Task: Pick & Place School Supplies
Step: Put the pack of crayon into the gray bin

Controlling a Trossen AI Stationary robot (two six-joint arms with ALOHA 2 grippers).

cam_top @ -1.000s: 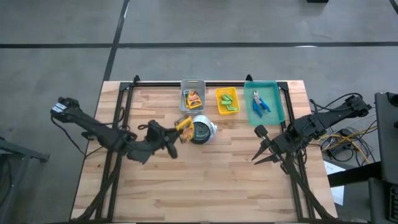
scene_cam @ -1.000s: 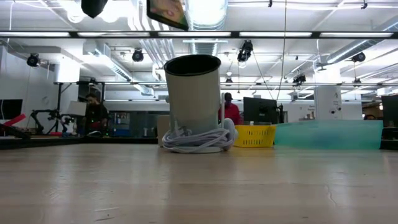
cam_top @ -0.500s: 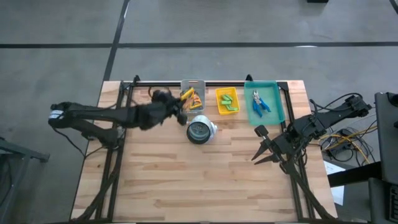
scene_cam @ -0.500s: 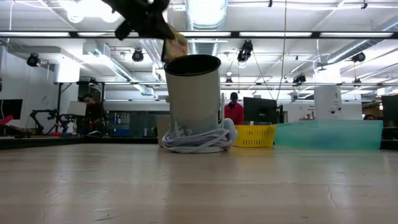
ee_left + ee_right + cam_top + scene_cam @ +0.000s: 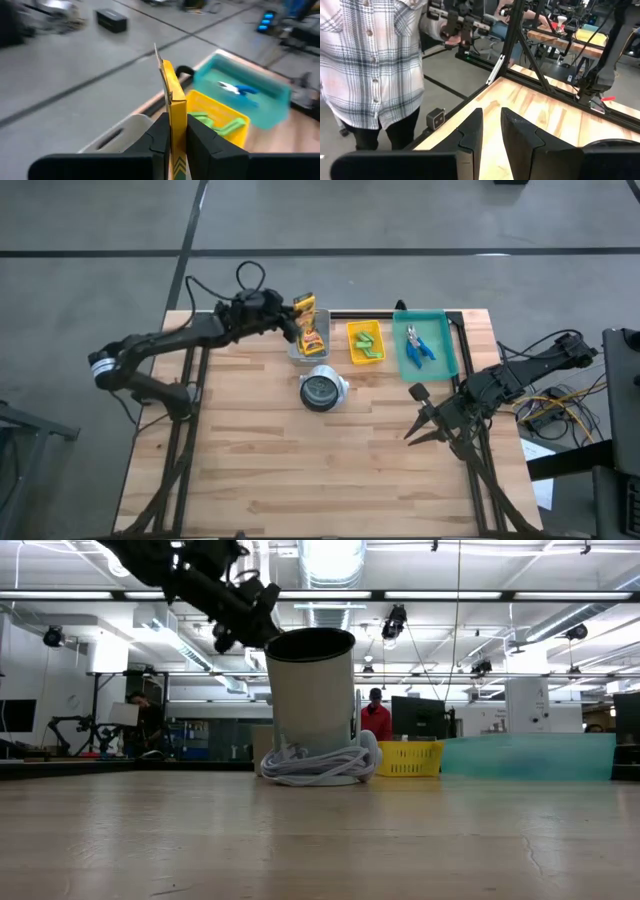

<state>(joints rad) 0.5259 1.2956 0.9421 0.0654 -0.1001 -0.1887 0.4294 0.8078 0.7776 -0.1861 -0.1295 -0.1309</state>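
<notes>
Just now the left gripper [image 5: 292, 320], fingers clamped on a crayon box [image 5: 306, 308], had swung from mid-worktop to above the grey bin [image 5: 297, 348] at the far edge, ready for release, while the right gripper [image 5: 425, 418] waited with fingers narrowly apart.

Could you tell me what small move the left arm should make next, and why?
Probably lower and release: the left tool is shut on a crayon box above the clear bin, which already holds another crayon box. The right tool waits by the table's right edge.

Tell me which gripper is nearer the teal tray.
Right. The right gripper waits above the table just in front of the teal tray; the left gripper, holding a crayon box, is over the clear bin.
</notes>
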